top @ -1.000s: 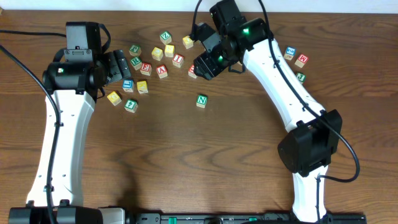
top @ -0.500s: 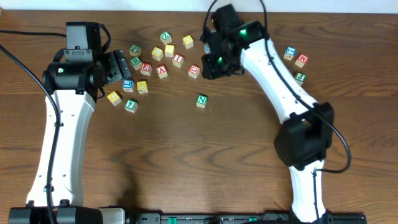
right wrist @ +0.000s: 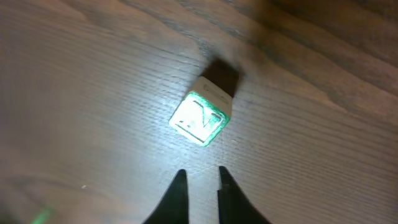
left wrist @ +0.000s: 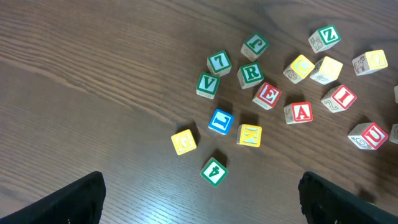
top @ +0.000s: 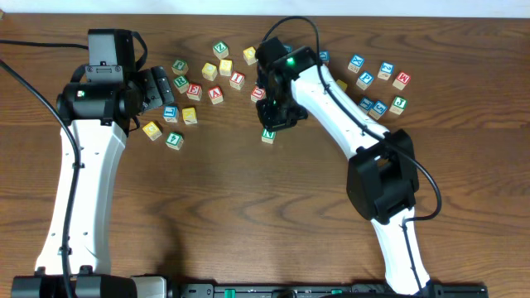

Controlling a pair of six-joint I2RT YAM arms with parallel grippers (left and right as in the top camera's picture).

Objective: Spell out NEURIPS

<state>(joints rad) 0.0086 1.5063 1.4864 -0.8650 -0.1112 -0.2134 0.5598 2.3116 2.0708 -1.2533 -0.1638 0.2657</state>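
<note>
Our right gripper has its two fingers almost together, with only a thin gap between them and nothing in it. The N cube has a green letter lit up bright. It sits on the brown worktop just in front of those fingertips and does not touch them. From above, we see the right gripper right beside this cube, which stands alone, apart from the other cubes. Our left gripper has its fingers wide apart and holds nothing. Many cubes lie in front of it. The green R cube and the red E cube sit close together ahead of it. The red I cube and the red U cube lie further to the right in its own view.
</note>
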